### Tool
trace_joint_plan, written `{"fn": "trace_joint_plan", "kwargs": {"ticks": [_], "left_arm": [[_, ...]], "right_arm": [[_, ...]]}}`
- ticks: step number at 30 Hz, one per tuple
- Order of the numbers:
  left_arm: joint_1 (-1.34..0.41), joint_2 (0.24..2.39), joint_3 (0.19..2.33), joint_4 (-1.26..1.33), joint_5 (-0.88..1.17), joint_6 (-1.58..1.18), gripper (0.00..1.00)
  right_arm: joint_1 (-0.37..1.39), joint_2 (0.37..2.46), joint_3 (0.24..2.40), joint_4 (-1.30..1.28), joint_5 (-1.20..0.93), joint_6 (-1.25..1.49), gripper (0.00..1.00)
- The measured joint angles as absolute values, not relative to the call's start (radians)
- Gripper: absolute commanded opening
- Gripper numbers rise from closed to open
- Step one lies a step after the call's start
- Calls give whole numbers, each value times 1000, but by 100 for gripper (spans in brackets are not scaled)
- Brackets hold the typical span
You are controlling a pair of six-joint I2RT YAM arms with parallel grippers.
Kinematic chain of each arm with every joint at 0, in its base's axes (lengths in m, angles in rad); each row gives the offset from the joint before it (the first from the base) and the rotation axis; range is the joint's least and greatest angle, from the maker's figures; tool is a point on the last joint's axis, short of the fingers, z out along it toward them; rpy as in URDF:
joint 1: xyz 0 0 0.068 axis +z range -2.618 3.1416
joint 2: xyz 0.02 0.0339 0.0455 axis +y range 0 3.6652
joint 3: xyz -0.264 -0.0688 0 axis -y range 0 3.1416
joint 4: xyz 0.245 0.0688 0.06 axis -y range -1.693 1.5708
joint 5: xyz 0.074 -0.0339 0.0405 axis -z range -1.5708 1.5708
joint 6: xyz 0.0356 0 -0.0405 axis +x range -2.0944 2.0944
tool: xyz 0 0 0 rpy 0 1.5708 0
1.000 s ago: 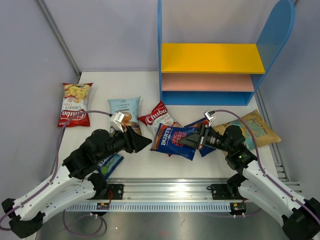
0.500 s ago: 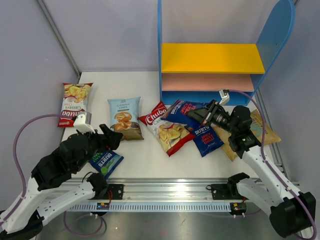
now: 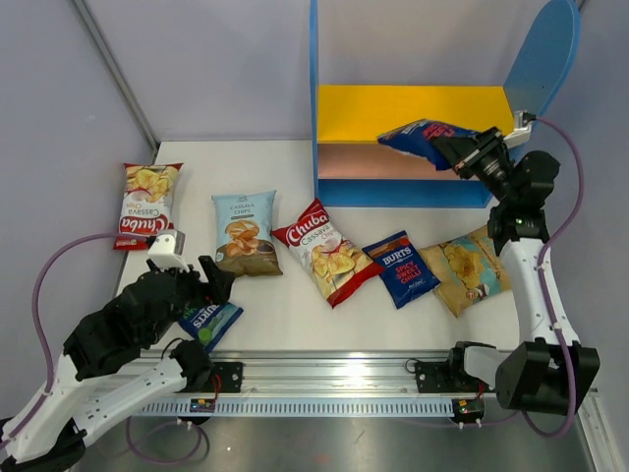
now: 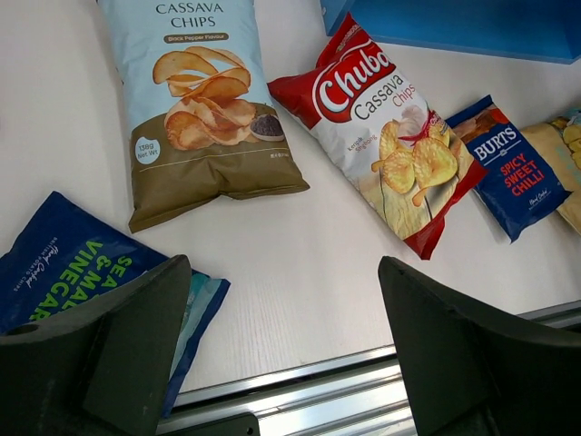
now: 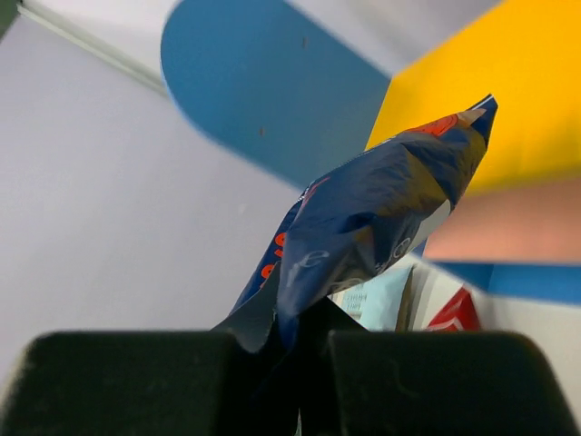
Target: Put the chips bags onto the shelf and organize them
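**Held item.** One dark blue Burts bag (image 3: 421, 138) is held off the surface (image 3: 285, 177), in front of the shelf (image 3: 545, 49). In the top view it lies across the front edge of the yellow upper board (image 3: 393, 110) and the pink middle board (image 3: 364, 162). Its long axis runs roughly left to right. The free end points left and the right end is pinched. Contact with the shelf cannot be determined.

**Right arm.** The arm is extended far forward, with the wrist turned left toward the shelf opening. The right hand (image 3: 455, 149) is clenched on the bag's end. In the wrist view the bag (image 5: 363, 227) is seen squeezed between both fingers (image 5: 118, 381), its far tip raised against the yellow board.

**Left arm.** The arm is folded low at the near left. The left hand (image 4: 281, 291) is released, jaws spread wide and grasping nothing. It hangs over another dark blue bag (image 4: 64, 263) lying flat.

**Remaining items.** Lying flat on the surface:
- a red-white Chuba bag (image 3: 145, 204) at far left
- the cassava bag (image 3: 246, 231)
- a second Chuba bag (image 3: 327, 254), angled
- a third Burts bag (image 3: 401, 267)
- the tan-gold bag (image 3: 470, 270), beside the right arm
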State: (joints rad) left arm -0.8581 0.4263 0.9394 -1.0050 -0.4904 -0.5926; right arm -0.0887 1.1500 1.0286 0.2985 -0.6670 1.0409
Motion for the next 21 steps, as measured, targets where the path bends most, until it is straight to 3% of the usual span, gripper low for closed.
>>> {"fn": "trace_joint_plan", "kwargs": {"ticks": [10, 17, 21], "left_arm": [[-858, 380, 922, -994, -490, -583, 89], [-858, 334, 917, -992, -490, -583, 90], [-858, 321, 913, -992, -489, -581, 90]], "right_arm": [[-201, 1503, 1416, 281, -560, 960, 6], [-204, 1617, 1424, 202, -392, 917, 7], [-204, 1601, 1364, 165, -300, 917, 15]]}}
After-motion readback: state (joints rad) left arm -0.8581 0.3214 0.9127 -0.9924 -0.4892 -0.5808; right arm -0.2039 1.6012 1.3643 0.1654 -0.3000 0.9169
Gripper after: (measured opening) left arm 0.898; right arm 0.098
